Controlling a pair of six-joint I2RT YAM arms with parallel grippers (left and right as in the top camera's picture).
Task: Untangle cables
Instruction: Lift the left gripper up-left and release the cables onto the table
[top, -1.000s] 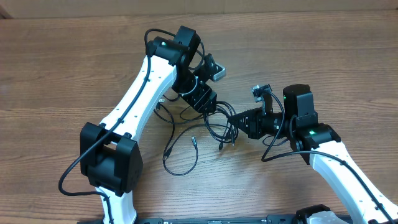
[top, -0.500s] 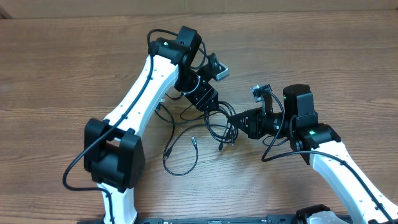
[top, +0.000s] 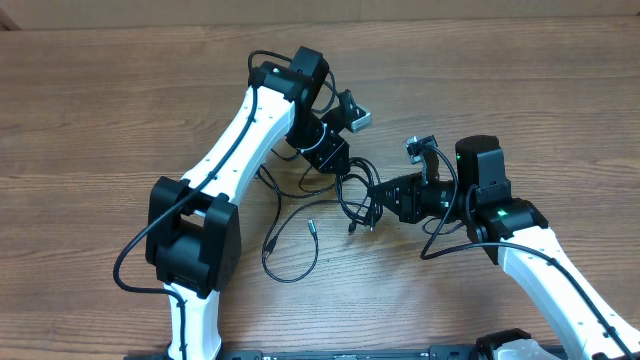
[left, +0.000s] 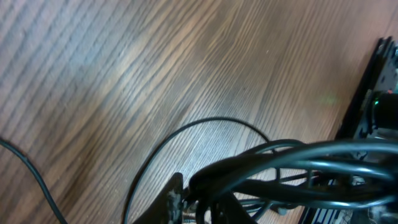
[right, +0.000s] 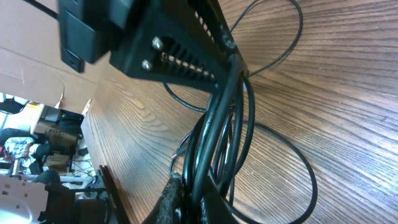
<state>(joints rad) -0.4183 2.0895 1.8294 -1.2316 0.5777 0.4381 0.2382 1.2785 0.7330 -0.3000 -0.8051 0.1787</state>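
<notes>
A brown wood-grain table backed by a strip of cardboard carries the whole scene. The cables lie knotted near its middle, between the two arms. The right gripper is closed tight on a bunch of strands at the knot's right edge, and its wrist view shows them running together into the fingers. That hold looks meant to anchor one side only for the moment. The left gripper sits at the knot's upper edge, just beside the right one. In its wrist view several strands gather into one thick bundle at the fingers, which seem narrowed onto it, probably so that the left grip can hold the cords as the right lets go. From the knot a slack loop trails toward the left arm's base, ending in a small plug that lies free on the wood. The two grips are so close that little cord lies between them to work with. The thicker wiring on the right arm hangs near the knot and could be mistaken for a strand or snag one. How many cords cross inside the knot cannot be made out.
</notes>
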